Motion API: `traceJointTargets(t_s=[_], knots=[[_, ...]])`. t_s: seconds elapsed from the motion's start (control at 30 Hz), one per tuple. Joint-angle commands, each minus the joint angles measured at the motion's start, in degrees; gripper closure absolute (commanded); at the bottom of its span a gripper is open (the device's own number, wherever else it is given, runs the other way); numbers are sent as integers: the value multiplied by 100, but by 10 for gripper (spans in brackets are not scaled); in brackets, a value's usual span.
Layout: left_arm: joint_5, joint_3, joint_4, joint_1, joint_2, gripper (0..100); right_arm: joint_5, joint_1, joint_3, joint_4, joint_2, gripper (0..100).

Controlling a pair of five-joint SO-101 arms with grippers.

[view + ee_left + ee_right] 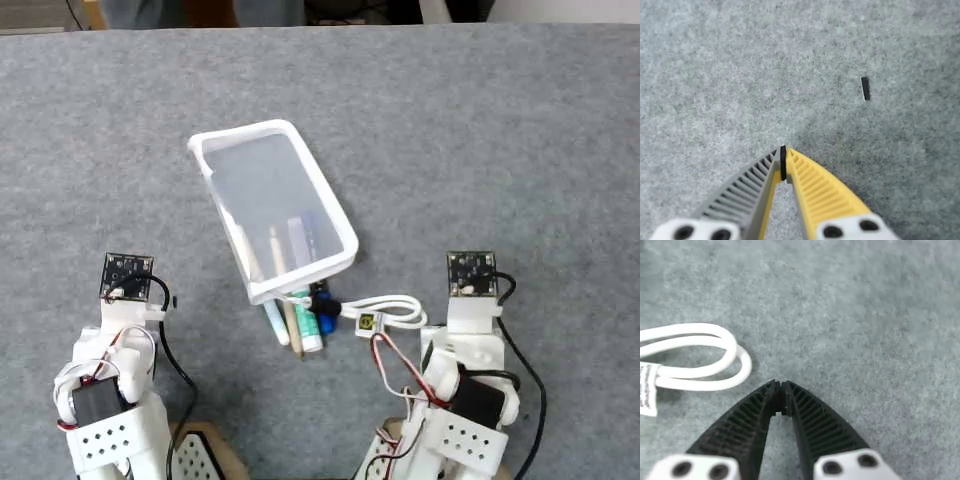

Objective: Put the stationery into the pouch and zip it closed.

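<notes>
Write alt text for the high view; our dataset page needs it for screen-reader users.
A clear pouch lies diagonally on a grey table, stationery poking from its open near end beside a white cord loop. The left arm and right arm sit either side.

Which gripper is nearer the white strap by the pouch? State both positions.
Right. The right gripper, shut, sits just beside the white strap, not touching it. The left gripper, shut, is over bare mat, on the other side of the pouch.
</notes>
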Motion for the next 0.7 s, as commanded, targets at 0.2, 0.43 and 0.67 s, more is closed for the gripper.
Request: traceJointTargets(t_s=[0.2, 0.43, 0.67], knots=[[-26, -796, 264, 497, -44, 971, 1407, 44, -391, -466, -180, 985], [-26, -1710, 642, 488, 97, 970, 1459, 79, -1560, -149, 119, 985], [132, -2958, 299, 488, 1635, 970, 1556, 615, -3231, -62, 2475, 985]])
